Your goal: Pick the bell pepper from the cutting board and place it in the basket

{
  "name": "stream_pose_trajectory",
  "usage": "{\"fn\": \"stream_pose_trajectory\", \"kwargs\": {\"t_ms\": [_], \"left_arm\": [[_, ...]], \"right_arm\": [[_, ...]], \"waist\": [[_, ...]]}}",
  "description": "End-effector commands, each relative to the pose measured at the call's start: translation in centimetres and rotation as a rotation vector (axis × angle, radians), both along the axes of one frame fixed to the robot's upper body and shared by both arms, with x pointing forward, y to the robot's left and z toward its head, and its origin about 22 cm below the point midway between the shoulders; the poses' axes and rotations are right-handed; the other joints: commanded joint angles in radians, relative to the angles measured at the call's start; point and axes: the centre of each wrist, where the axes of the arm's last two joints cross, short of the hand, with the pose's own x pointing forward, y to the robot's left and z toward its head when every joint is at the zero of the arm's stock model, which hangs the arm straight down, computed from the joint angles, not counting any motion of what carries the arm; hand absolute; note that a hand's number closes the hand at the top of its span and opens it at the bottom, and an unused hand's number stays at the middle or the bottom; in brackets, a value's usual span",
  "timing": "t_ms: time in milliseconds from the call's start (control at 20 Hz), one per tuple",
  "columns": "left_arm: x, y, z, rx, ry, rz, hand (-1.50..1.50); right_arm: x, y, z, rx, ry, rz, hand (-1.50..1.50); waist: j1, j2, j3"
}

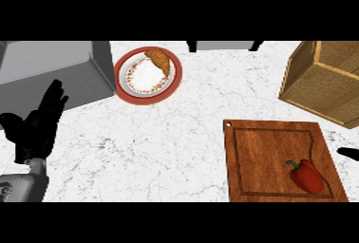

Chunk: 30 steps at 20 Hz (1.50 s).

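A red bell pepper (pixel 307 177) with a green stem lies on the wooden cutting board (pixel 266 156), near its lower right corner. The woven basket (pixel 326 80) stands at the upper right, beyond the board. My left hand (pixel 36 126) rests open at the left edge, fingers pointing up, far from the pepper. Of my right hand (pixel 348 153) only a black tip shows at the right edge, just right of the board; whether it is open or shut is hidden.
A red-rimmed plate (pixel 144 80) carrying a croissant (pixel 160 59) sits at the upper middle. A grey block (pixel 56 71) fills the upper left corner. White marble counter (pixel 140 147) lies between the left hand and the board.
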Motion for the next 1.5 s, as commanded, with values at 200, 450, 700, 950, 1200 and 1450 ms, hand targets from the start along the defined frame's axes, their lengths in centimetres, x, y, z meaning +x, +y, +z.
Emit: {"fn": "stream_pose_trajectory", "kwargs": {"t_ms": [200,450,700,950,1200,1450], "left_arm": [[0.4,0.0,1.0,0.006,-0.008,0.007,0.00],[1.0,0.1,0.8,0.014,0.001,0.020,0.00],[1.1,-0.7,-0.7,0.003,-0.004,-0.016,0.00],[0.7,-0.1,0.5,-0.002,-0.011,-0.015,0.00],[0.9,-0.4,0.6,-0.012,-0.030,-0.024,0.00],[1.5,-1.0,0.6,-0.001,-0.004,-0.033,0.00]], "right_arm": [[-2.0,-1.1,5.7,-0.358,0.509,0.101,-1.50],[-3.8,-0.3,7.8,-0.317,0.563,0.157,-1.50],[-4.9,-0.7,6.6,-0.240,0.543,0.121,-1.50],[-5.7,-0.9,2.8,-0.168,0.477,0.109,-1.50],[-4.8,0.3,1.0,-0.121,0.461,0.124,-1.50],[-4.7,0.2,-2.6,-0.113,0.449,0.146,-1.50]], "waist": [[-0.005,-0.002,0.001],[-0.004,-0.001,0.004],[0.017,0.005,0.004],[0.024,0.005,0.005],[0.030,0.006,0.005],[0.029,0.006,0.005]]}}
